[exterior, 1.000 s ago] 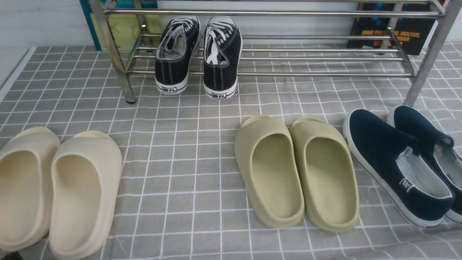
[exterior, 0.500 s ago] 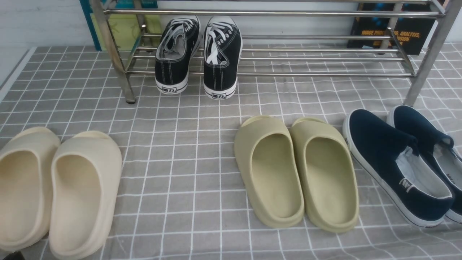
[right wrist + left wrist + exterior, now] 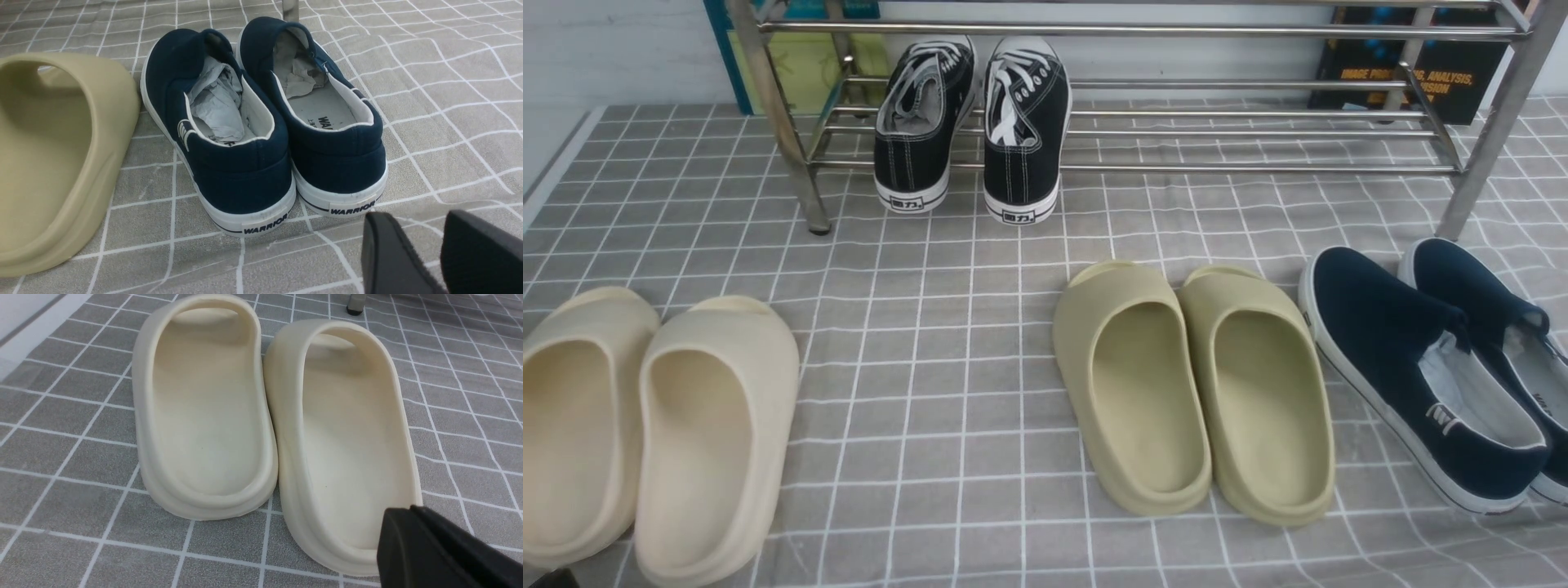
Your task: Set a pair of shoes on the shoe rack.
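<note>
Grey checked cloth [image 3: 980,343] by white wall [image 3: 613,49]; left end effector [image 3: 441,555] closed, empty; right end effector [image 3: 439,253] slightly apart, empty

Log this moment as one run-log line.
task: shoes on rack | black sneakers: on shoe rack lower tier, side by side | left gripper: shut, empty | right gripper: open, empty

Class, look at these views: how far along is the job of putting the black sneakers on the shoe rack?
Done: both black sneakers sit side by side on the lower bars of the shoe rack, heels overhanging the front bar. In hand: nothing; the left end effector is shut and empty beside the cream slippers. Left: apparently nothing.
</note>
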Available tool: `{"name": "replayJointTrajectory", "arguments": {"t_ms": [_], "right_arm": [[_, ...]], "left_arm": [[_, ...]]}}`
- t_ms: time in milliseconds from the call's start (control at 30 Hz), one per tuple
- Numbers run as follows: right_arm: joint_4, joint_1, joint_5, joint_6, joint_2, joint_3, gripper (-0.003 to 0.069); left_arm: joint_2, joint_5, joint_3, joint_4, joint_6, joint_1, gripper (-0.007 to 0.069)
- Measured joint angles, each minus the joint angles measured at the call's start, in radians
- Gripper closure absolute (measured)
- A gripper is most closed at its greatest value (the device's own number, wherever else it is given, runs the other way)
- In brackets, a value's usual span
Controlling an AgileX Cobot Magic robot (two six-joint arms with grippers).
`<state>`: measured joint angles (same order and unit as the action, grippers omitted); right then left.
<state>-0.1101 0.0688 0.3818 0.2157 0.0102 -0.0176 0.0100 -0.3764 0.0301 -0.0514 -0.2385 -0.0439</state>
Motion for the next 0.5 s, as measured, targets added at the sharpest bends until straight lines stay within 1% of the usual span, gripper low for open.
{"name": "replayJointTrajectory", "arguments": {"t_ms": [500], "right_arm": [[0.000,0.000,0.000,0.000,0.000,0.000,0.0420]], "left_arm": [[0.000,-0.007,0.000,0.000,0.000,0.000,0.0638]]}}
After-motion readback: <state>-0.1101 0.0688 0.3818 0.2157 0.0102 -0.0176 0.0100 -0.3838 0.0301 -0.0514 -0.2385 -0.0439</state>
